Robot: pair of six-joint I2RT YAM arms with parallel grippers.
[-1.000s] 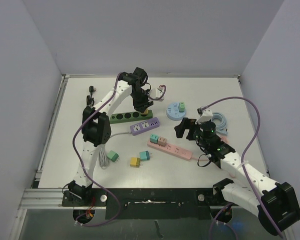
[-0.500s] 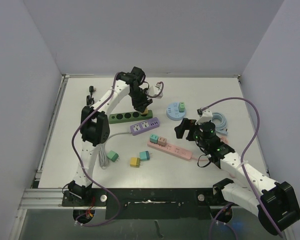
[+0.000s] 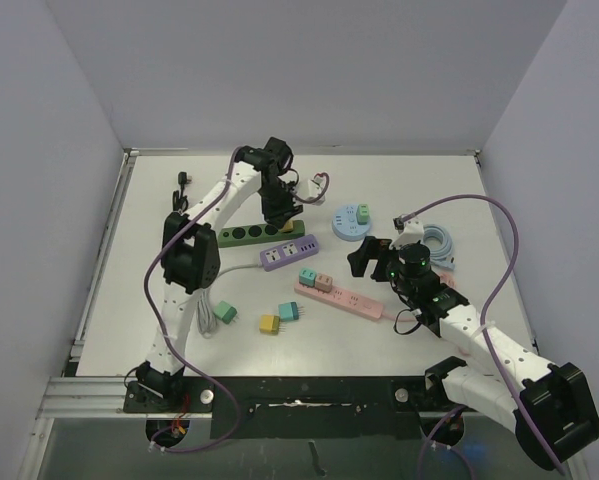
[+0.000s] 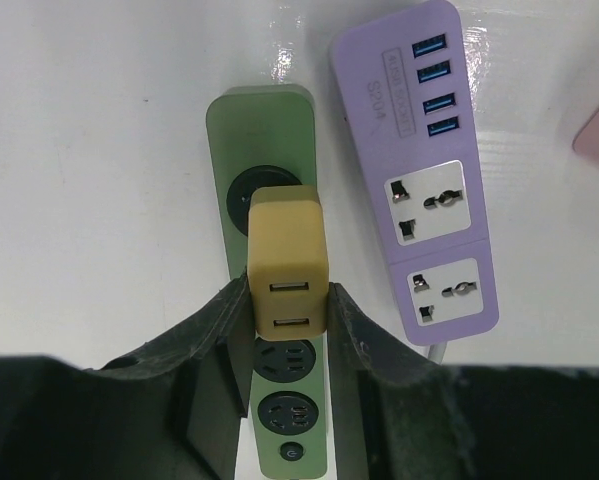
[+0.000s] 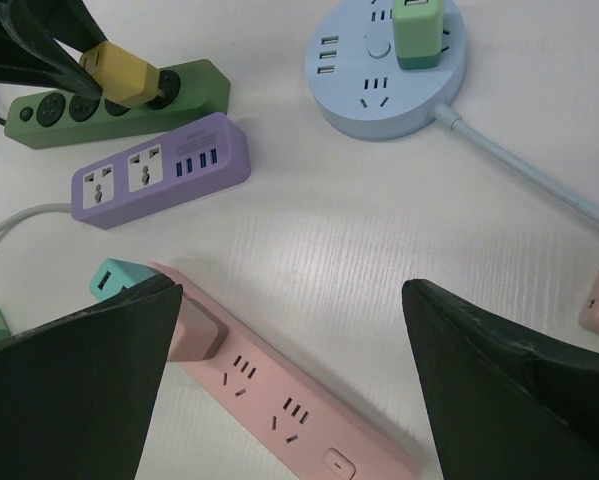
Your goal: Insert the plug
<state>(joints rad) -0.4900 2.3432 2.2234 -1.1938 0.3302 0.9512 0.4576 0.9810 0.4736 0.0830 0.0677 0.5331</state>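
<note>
Two fingers (image 4: 217, 335) of the left hand (image 4: 289, 305) pinch the yellow plug (image 4: 287, 240) over the green strip (image 4: 264, 118).

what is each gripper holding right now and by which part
The left gripper clamps the yellow adapter by its sides, near its USB end; the right gripper holds nothing.

White arms (image 3: 229, 195), black joints (image 3: 191, 262), purple cables (image 3: 474, 197), black fingers (image 4: 194, 365)

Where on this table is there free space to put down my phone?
Bare table lies at the far right, beyond the round blue hub and coiled cable, and along the left edge, nearer than the small black plug. The middle is crowded: green strip, purple strip, pink strip and loose adapters.
</note>
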